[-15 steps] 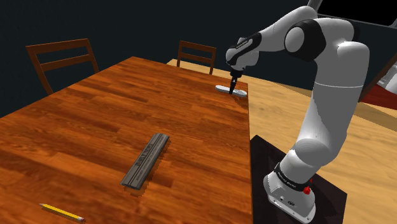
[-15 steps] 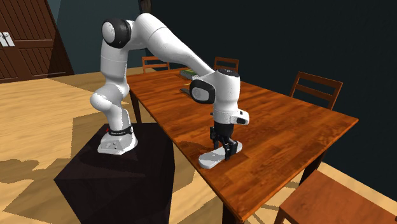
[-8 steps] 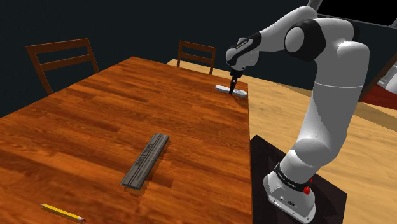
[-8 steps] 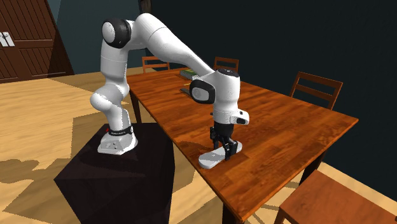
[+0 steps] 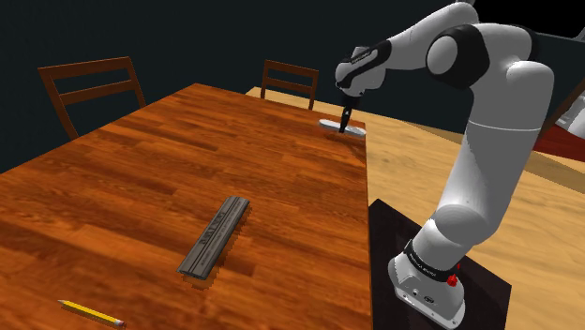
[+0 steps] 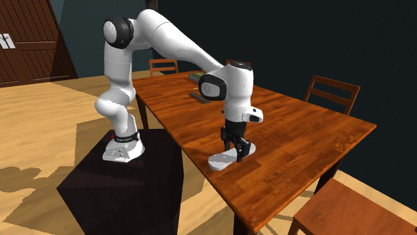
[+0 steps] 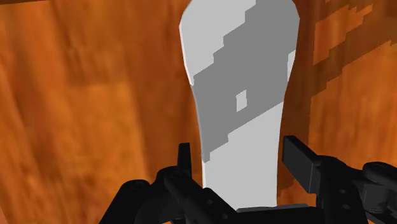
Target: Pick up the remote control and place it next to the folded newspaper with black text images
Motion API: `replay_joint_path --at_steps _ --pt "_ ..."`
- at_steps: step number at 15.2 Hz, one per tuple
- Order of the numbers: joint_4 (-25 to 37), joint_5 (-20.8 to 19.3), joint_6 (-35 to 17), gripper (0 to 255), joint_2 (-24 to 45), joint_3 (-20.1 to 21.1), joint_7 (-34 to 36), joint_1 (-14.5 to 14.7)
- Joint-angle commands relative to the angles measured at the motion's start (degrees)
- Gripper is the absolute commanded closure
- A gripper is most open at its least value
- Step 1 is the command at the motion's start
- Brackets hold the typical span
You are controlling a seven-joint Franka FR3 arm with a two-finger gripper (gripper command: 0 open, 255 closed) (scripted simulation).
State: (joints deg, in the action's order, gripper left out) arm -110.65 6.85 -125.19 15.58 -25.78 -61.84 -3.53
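Note:
The remote control (image 5: 343, 126) is a flat pale grey and white slab near the table's far corner by the edge facing the stand. My gripper (image 5: 345, 118) points down and is shut on the middle of it, holding it just above the wood. In the second exterior view the remote (image 6: 220, 161) slopes down out of the gripper (image 6: 239, 153). In the wrist view the remote (image 7: 238, 95) runs away from the hand, clasped between both fingers (image 7: 184, 164). The folded newspaper (image 5: 216, 236) is a long grey bundle lying on the table near the shoulder view's bottom.
The wooden table (image 5: 141, 169) has chairs (image 5: 89, 84) along its far side and one (image 5: 289, 81) at its end. A yellow pencil (image 5: 91, 313) lies near the newspaper. My black stand (image 5: 422, 281) sits by the table's edge. Another chair (image 6: 347, 210) stands close in the second exterior view.
The gripper has risen a little with the remote in it, so the remote has come off the table. Newspaper and pencil have not moved.

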Motion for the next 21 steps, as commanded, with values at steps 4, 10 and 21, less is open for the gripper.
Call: replay_joint_path --at_steps 4,10,21 --pt "1.9 -1.1 3.4 255 -1.8 -0.4 0.7 0.3" --pt "4.2 -2.1 7.4 255 -3.5 -0.6 1.3 0.5" --pt "-12.6 -9.3 3.9 255 -18.1 4.9 18.6 9.4"
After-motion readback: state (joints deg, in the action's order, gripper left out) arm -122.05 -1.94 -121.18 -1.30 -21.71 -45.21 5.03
